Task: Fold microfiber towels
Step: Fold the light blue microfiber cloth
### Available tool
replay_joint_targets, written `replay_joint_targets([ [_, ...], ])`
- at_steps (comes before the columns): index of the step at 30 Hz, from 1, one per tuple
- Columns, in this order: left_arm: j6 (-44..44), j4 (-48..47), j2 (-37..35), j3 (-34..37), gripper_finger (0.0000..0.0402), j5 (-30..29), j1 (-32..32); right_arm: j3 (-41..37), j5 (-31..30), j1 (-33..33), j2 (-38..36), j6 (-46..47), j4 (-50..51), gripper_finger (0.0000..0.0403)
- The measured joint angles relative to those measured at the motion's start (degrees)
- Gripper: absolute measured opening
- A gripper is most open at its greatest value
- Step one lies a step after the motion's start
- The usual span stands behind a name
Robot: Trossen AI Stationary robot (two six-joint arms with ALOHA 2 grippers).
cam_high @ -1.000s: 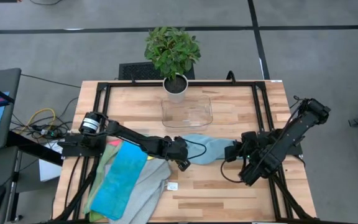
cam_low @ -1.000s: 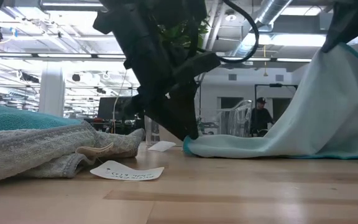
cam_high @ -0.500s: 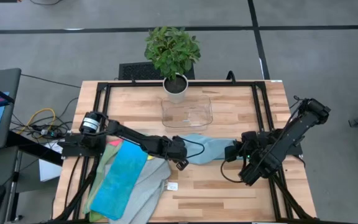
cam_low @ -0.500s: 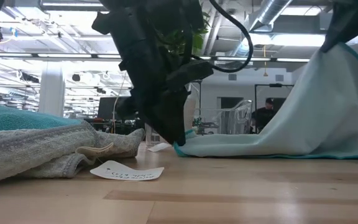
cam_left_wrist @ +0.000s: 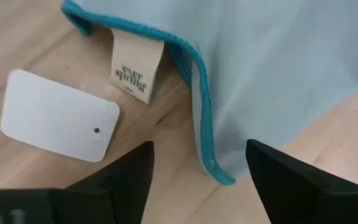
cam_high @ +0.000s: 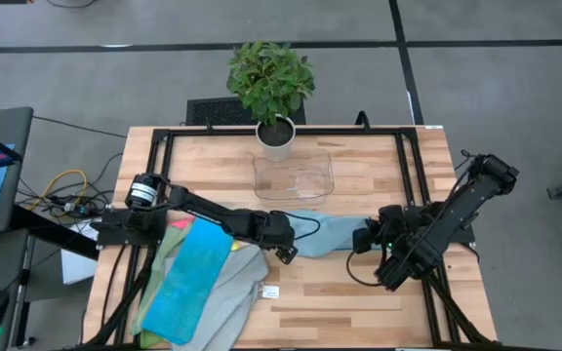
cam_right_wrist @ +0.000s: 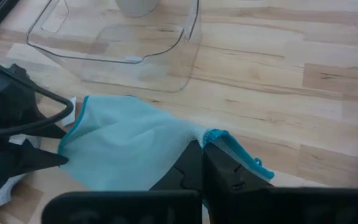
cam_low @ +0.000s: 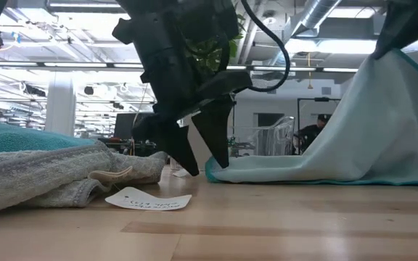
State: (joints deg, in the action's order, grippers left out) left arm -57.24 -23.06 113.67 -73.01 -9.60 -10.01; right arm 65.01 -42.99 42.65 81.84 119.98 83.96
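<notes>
Overhead, table-level and two close wrist cameras share the pale towel (cam_high: 325, 234).

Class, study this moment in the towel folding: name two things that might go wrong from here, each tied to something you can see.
1. The right gripper is shut on one edge of the light blue towel with teal edging, while the left gripper stands open by the opposite edge. Any pull may drag the whole cloth rather than fold it.
2. A loose white card tag lies beside the towel's edge; the left gripper might pinch it along with the cloth.
</notes>
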Motion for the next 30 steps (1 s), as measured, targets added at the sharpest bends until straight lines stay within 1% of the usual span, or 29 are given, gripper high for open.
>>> replay_joint_targets([
  [3, -1.4, 0.0, 0.0, 0.0, 0.0249, 0.1, 0.3, 0.0, 0.0, 0.0, 0.0, 0.0, 0.0, 0.0022],
  [5, -2.0, 0.4, 0.4, 0.0, 0.0236, 0.3, 0.3, 0.0, 0.0, 0.0, 0.0, 0.0, 0.0, 0.0024],
  [9, -2.6, 0.9, 1.2, 0.0, 0.0191, 2.1, 0.1, 0.0, -0.1, 0.0, 0.0, 0.0, 0.0, 0.0022],
  [11, -3.0, 0.9, 1.6, -0.1, 0.0166, 1.7, 0.1, 0.0, -0.2, 0.0, 0.0, 0.0, 0.0, 0.0022],
  [14, -3.7, 0.5, 1.7, -0.1, 0.0128, 3.3, 0.2, 0.0, -0.3, 0.0, 0.0, 0.0, 0.1, 0.0024],
  [20, -4.1, 0.5, 1.3, 0.0, 0.0061, 3.4, 0.2, 0.0, -0.4, 0.0, 0.0, 0.0, 0.4, 0.0022],
  [24, -4.1, 1.3, 1.1, 0.0, 0.0023, 7.3, -0.2, 0.0, -0.4, 0.0, 0.0, 0.0, 0.4, 0.0024],
  [27, -3.3, 1.4, 0.2, 0.0, 0.0005, 9.7, -0.6, 0.0, -0.4, 0.0, 0.0, 0.0, 0.5, 0.0025],
  [30, -3.2, 0.1, -1.8, 0.0, 0.0003, 10.2, -0.8, 0.0, -0.4, 0.2, 0.0, 0.2, 0.6, 0.0022],
])
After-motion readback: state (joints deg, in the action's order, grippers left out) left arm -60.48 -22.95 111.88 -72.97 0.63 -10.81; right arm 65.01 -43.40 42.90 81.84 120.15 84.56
